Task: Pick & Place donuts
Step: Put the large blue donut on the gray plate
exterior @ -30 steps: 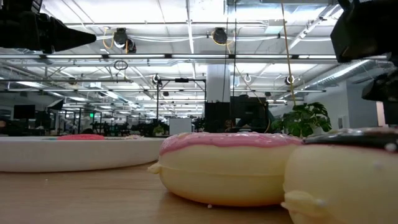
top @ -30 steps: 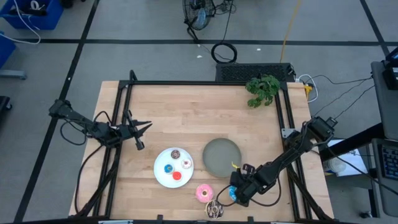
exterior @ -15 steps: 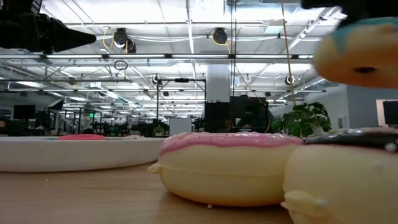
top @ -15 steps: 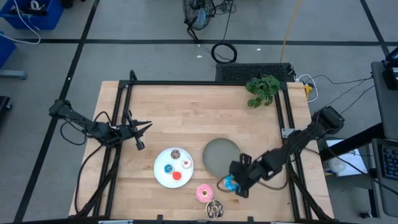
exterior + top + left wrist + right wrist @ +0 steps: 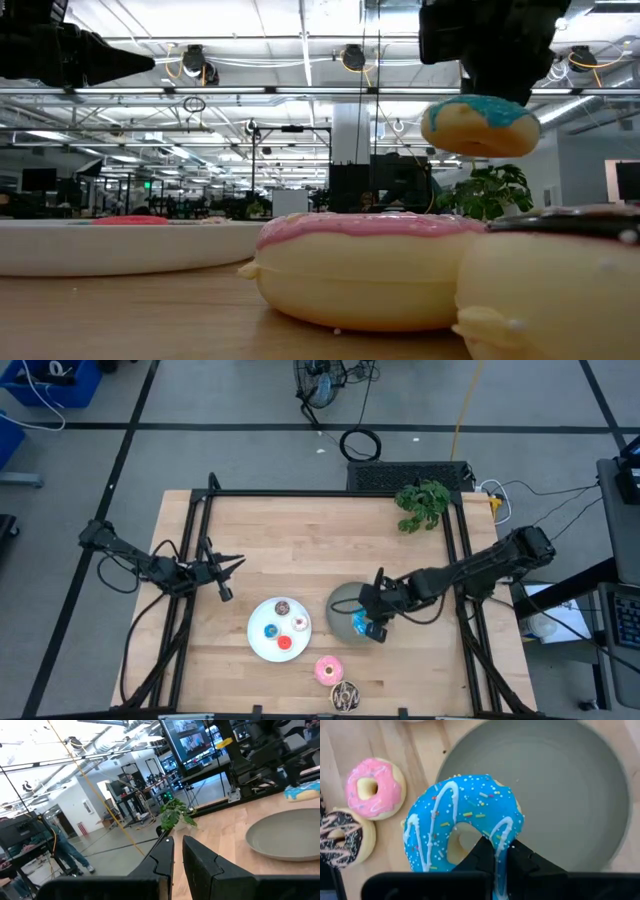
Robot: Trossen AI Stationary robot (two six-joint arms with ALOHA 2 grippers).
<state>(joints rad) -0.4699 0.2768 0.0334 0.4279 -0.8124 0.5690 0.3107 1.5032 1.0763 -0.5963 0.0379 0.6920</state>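
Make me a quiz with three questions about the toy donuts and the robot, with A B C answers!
1. Where is the blue sprinkled donut?
A. On the white plate
B. In the air over the grey plate's edge
C. Beside the plant

2. How many tiny donuts lie on the white plate?
A. Two
B. Four
C. Six

3. What is the right gripper doing?
A. Pinching the blue sprinkled donut
B. Hanging open with nothing in it
C. Holding the pink donut

Answers:
1 B: the low view shows it lifted, and the right wrist view shows the grey plate beneath it.
2 B: the high view shows blue, red, brown and whitish ones there.
3 A: its fingers close on the ring, while the pink donut lies on the table.
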